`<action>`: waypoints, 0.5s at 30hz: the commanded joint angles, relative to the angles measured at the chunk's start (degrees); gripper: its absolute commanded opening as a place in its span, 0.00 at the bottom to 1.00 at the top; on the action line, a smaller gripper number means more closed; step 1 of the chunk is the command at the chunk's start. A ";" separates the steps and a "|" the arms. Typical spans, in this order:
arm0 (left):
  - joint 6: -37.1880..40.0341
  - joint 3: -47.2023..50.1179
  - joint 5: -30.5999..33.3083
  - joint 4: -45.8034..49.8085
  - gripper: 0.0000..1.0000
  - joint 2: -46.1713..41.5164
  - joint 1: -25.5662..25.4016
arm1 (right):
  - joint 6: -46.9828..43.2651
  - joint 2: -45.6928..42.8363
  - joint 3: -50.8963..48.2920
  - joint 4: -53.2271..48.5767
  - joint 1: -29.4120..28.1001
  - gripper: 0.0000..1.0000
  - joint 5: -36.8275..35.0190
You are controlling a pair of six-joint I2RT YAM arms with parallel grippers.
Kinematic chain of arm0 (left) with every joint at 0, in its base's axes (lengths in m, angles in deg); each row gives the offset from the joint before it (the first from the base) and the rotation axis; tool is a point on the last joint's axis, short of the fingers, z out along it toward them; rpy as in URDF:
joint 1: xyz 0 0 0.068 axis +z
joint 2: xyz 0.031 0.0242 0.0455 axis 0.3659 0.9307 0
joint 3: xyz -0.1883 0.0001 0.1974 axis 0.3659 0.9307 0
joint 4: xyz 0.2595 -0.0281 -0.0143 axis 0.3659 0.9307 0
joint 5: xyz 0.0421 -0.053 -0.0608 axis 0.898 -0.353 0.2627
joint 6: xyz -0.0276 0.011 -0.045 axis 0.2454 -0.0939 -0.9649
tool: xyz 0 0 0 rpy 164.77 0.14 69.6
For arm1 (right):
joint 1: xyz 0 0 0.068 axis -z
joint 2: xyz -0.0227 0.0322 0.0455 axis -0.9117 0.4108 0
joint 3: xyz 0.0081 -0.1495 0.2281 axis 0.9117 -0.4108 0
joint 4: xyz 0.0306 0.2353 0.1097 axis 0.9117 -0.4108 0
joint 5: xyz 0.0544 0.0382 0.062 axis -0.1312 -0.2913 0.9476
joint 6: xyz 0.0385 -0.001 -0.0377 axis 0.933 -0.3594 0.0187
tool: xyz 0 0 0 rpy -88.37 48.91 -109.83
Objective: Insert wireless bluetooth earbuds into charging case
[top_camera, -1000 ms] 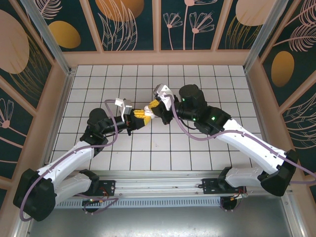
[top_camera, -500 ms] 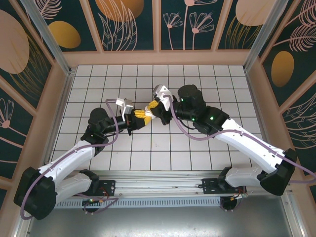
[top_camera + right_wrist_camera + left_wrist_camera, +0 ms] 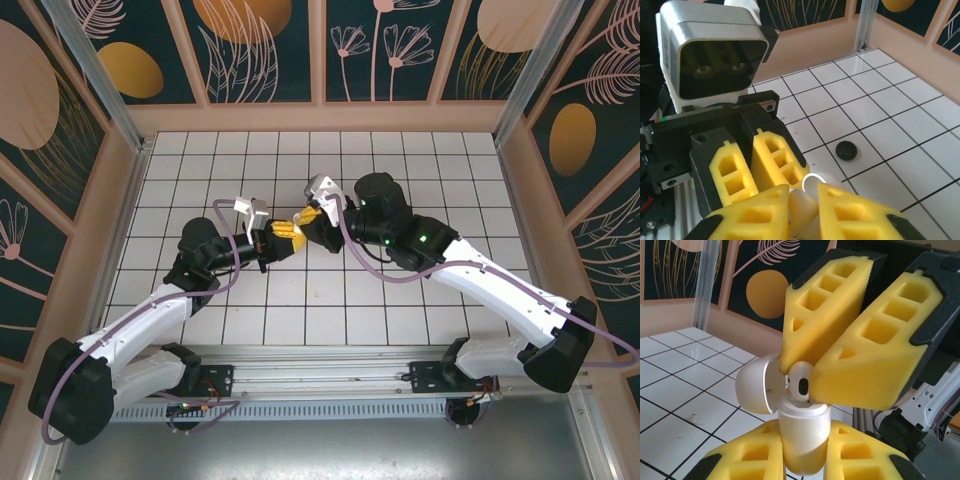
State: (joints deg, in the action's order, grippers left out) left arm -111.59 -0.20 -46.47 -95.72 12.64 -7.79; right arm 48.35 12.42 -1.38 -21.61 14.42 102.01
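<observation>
White dark-faced earbud (image 3: pixel 801 384) sits loose between the opening jaws of the right gripper (image 3: pixel 803 379) at the upward mouth of an upright white charging case (image 3: pixel 803 437) clamped by the left gripper (image 3: pixel 802 457).

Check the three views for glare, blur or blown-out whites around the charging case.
Top external: even light, sharp, soft shadows only. Left wrist: the white charging case is near blown out, with little surface detail; the yellow pads at the bottom edge are soft. Right wrist: glare on the far tiles; own fingers at the bottom are slightly blurred.
</observation>
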 commanded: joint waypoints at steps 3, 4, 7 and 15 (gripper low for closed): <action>-0.26 -2.05 -1.16 -3.07 0.00 0.11 -0.01 | 1.07 -0.55 0.06 1.28 -0.40 0.35 0.61; -0.28 -2.02 -1.20 -3.14 0.00 0.22 -0.01 | 1.58 -0.49 0.46 1.50 -0.37 0.37 0.09; -0.04 -1.92 -1.13 -3.14 0.00 0.44 0.04 | 3.86 -0.46 1.68 2.37 0.01 0.41 0.66; 0.84 -1.37 -0.09 -2.72 0.00 0.22 0.06 | 12.53 1.89 7.41 1.21 5.63 0.48 9.84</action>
State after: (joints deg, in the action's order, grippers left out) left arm -111.55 -0.26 -46.20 -95.72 13.08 -7.77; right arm 56.33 13.64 3.01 -21.56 18.53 106.95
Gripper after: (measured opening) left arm 0.144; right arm 0.472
